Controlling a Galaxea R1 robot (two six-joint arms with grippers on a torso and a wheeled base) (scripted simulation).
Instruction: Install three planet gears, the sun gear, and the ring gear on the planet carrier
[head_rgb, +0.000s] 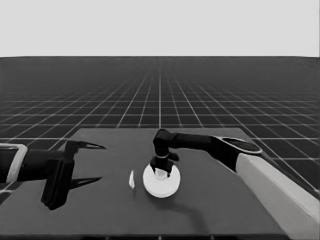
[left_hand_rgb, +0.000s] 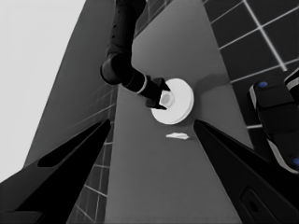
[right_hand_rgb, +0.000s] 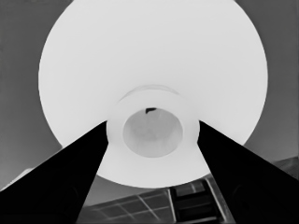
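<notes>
Right gripper on the raised hub of the larger round part, mid-table; left arm parked.

I read the right gripper (head_rgb: 161, 171) as set straight down over the larger round part (head_rgb: 161, 182), which lies near the middle of the table (head_rgb: 210, 210), somewhat toward its near edge. In the right wrist view its two fingers (right_hand_rgb: 70, 186) stand wide apart, one against each side of the raised middle collar, so I log them as closed on that collar. The smaller round part and the gears I cannot see. A thin white piece (head_rgb: 132, 179) lies just beside the larger round part, toward the table's left end, apart from it. The left gripper (head_rgb: 87, 162) hangs over the table's left end, fingers spread wide, holding nothing.
</notes>
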